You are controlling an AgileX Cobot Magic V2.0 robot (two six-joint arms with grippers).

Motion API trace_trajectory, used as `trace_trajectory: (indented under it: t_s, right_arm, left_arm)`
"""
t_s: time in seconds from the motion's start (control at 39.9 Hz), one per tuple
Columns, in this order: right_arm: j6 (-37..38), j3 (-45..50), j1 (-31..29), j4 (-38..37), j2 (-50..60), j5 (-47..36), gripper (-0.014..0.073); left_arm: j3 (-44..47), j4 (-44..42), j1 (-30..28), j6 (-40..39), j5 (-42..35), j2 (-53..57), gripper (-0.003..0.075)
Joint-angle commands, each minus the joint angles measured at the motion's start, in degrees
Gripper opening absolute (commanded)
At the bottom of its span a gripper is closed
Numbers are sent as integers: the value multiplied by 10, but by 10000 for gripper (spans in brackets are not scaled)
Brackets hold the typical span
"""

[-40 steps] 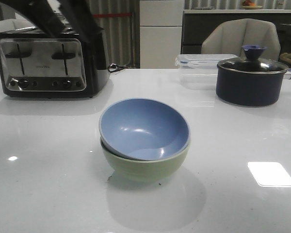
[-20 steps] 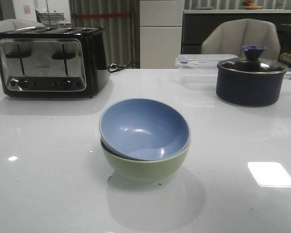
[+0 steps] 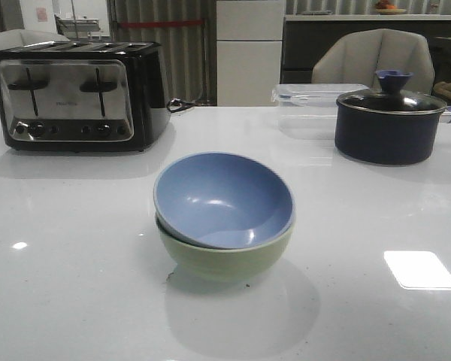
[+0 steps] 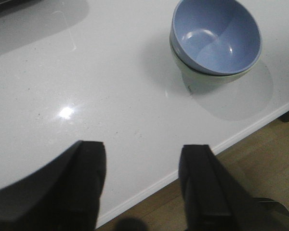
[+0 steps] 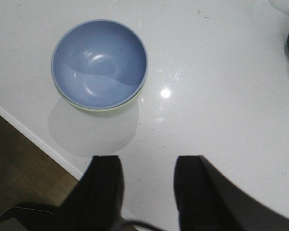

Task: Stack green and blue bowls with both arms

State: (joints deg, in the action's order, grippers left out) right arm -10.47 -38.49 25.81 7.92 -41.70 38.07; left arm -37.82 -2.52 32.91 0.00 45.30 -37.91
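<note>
I see the blue bowl (image 3: pixel 224 197) nested inside the green bowl (image 3: pixel 225 256) near the middle of the white worktop (image 3: pixel 75 226), so I judge the stack made. The blue one sits slightly tilted, its rim riding higher on the far left than on the near right, where a crescent of green rim shows.

Both arms are off the bowls. The left end effector (image 4: pixel 143 185) hangs above the worktop's near edge with its jaws spread and nothing between them; the right end effector (image 5: pixel 148 190) is likewise parted and empty, well apart from the stack.

What I judge is left is to hold clear without brushing the pair. If I wanted the blue bowl to seat level, I'd press lightly on its high side only, since a push at the low rim could rock it further or slide the green bowl across the glossy surface.

Both bowls look glossy and smooth-walled, round with thin rims, likely to slip against each other. The worktop is polished and faintly speckled, throwing back lamp glare. Behind stand a chrome-and-black toaster (image 3: pixel 79 94), a dark lidded pot (image 3: pixel 389 124) with a blue knob, and a clear plastic container (image 3: pixel 310 105).
</note>
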Motion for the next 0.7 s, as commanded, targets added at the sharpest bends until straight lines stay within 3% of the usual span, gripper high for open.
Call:
trace_trajectory:
  t_s: [0.0,0.18,0.68]
  right_arm:
    - [-6,-16,1,-10,3,-31,261]
    - [-6,-16,1,-10,2,-30,48]
    - [-6,-16,1,-10,2,-27,57]
  left_arm:
    - [-15,-3,1,-5,-50,2,261]
    - [-15,0,1,-5,-51,2,95]
    - [-15,0,1,-5,-54,2,93]
